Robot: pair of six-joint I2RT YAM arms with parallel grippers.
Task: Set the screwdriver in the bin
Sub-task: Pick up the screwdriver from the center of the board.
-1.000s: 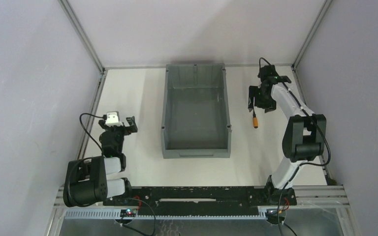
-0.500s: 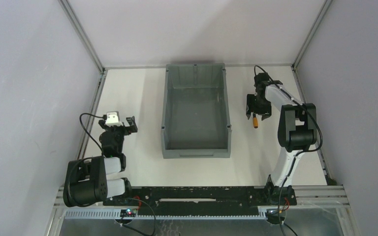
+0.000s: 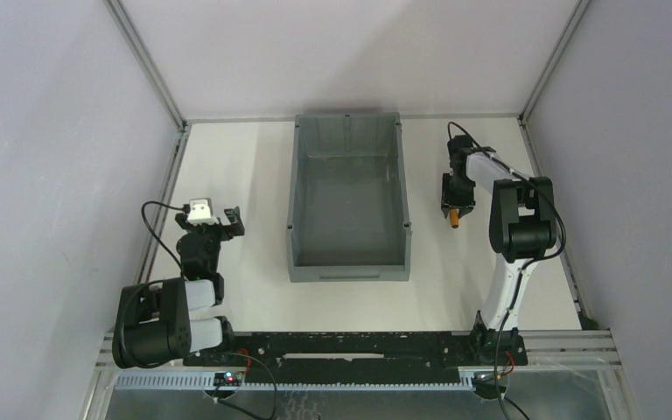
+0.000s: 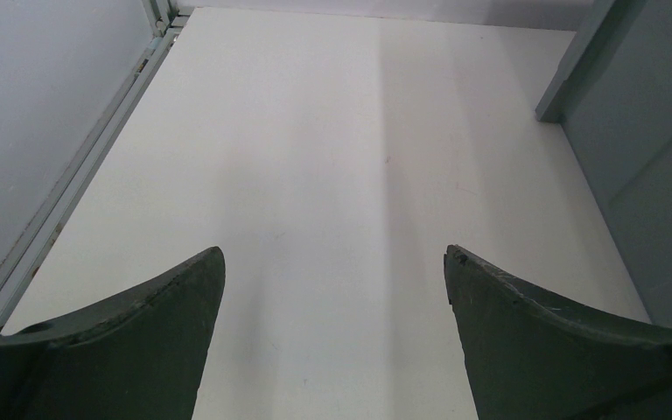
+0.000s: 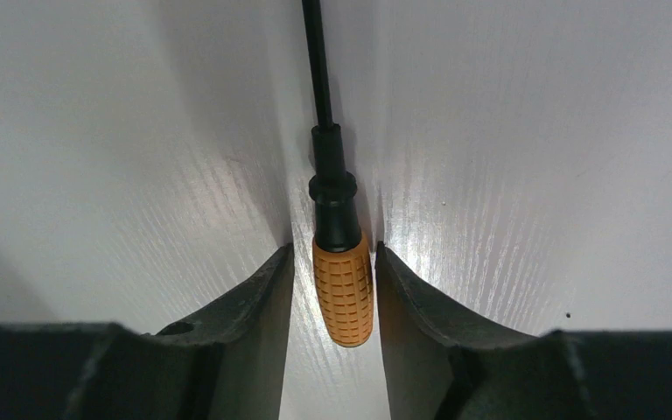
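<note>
Screwdriver (image 5: pixel 343 293) handling looks easy: it is probably light and rigid, with a waffle-textured orange handle that should resist slipping, whereas the thin black shaft is smooth and poor to pinch. It lies flat on the white table (image 3: pixel 227 175) just right of the bin (image 3: pixel 292 201), apart from its wall. The right gripper (image 5: pixel 332 254) straddles that handle, its 2 fingers narrowed close with a sliver of table showing on one side, so nothing looks clamped yet. The left gripper (image 4: pixel 332 262) gapes wide and empty.

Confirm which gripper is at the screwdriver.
The right gripper: its fingers flank the orange handle of the screwdriver. The left gripper is open over the table, left of the bin.
</note>
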